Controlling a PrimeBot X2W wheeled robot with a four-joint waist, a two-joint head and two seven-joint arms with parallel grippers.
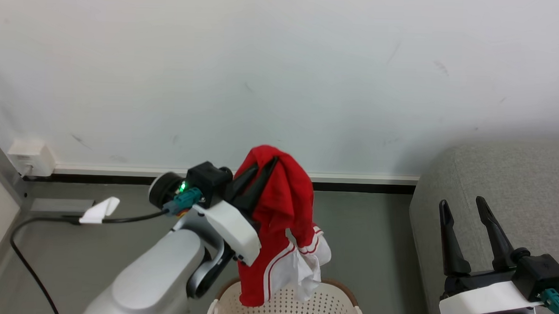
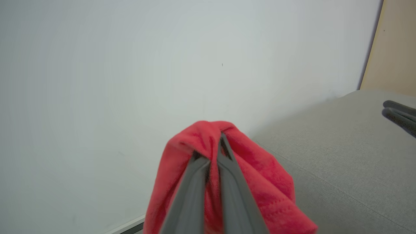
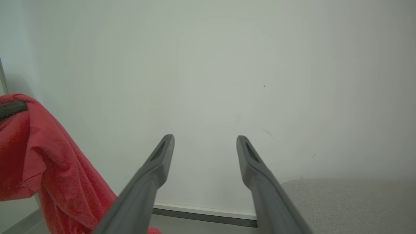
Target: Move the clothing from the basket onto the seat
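Left gripper (image 1: pixel 269 165) above basket (image 1: pixel 330 307), fingers pinched tight on 1 red garment (image 1: pixel 282 203). Garment drapes from gripper tips, white-striped lower end hanging at basket's rim. Right gripper (image 1: pixel 461 201) right of basket, over grey sofa (image 1: pixel 515 184), fingers spread wide, holding nothing. Count: 1 garment, 1 basket, 1 sofa, 2 grippers.

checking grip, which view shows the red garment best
Head view: the red garment hangs full length from the left tool over the basket, white trim visible. Left wrist view gives its bunched top around the fingers; right wrist view, a red fold at the left edge.
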